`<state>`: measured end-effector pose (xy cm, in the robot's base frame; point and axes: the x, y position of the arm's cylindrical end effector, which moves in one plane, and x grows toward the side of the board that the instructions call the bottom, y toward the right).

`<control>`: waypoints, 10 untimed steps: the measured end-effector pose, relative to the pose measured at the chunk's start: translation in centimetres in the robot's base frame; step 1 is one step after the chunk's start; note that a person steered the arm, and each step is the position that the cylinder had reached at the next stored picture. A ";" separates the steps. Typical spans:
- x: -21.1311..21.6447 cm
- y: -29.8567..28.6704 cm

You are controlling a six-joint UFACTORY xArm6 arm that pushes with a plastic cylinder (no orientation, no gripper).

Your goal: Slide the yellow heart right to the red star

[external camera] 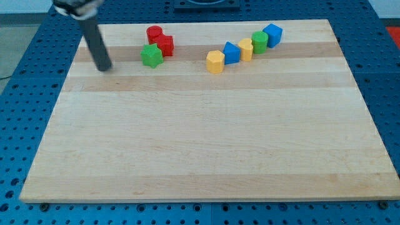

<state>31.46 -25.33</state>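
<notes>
My tip (104, 68) rests on the board at the view's upper left, well left of all blocks. A red star-like block (165, 45) sits by a red round block (154, 32) and a green star (150, 55), all three close together. Two yellow blocks lie to the right in a slanted row: one (215, 62) at the row's lower left end, one (246, 49) in its middle. I cannot tell which of them is the heart. My tip touches no block.
The slanted row also holds a blue block (232, 52), a green block (259, 42) and a blue cube (272, 34) at its upper right end. The wooden board (200, 150) lies on a blue perforated table.
</notes>
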 end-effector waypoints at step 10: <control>2.0 11.0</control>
<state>33.41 -14.29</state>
